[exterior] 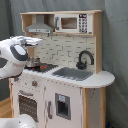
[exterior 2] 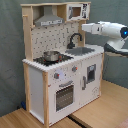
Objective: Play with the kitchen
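While my arm (exterior 2: 107, 31) hovers above the kitchen (exterior 2: 62, 70), I can't tell the claw's opening; I'd descend slowly, clear of the hood (exterior 2: 48, 21).

The kitchen (exterior: 62, 75) stands on a wooden surface before a curtain (exterior: 115, 45), and in the first exterior view its hood (exterior: 40, 26) sits at the top left with the microwave (exterior: 73, 23) to the right of it, while below them the pot (exterior: 33, 62) rests on the stove at the first exterior view's left and the sink (exterior: 75, 73) lies to the right with the faucet (exterior: 84, 59) behind it. In the second exterior view the pot (exterior 2: 50, 56) stands left of the sink (exterior 2: 83, 51), the oven door (exterior 2: 64, 95) is below the pot, and the knobs (exterior 2: 57, 76) sit just above that door. My arm (exterior 2: 107, 30) reaches in from the second exterior view's right, level with the faucet (exterior 2: 74, 39), and my tool (exterior 2: 85, 28) hangs just below the hood in the first exterior view, touching nothing I can see.
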You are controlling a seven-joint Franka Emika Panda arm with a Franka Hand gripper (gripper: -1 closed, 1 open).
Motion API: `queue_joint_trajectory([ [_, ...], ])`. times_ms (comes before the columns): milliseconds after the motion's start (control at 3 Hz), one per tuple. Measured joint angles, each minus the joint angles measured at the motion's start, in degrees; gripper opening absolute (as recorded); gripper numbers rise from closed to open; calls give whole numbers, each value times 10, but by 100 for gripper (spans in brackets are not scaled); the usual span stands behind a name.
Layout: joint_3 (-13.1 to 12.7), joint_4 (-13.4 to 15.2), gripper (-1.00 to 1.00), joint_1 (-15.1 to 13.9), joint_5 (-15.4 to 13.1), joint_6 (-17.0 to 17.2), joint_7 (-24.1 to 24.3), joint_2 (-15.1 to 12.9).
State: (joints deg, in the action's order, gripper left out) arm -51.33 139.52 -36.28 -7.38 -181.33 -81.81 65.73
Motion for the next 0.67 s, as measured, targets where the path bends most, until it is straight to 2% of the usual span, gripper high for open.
queue_joint_trajectory([
  [667, -4, -50, 100, -60, 0, -12, -74, -56],
])
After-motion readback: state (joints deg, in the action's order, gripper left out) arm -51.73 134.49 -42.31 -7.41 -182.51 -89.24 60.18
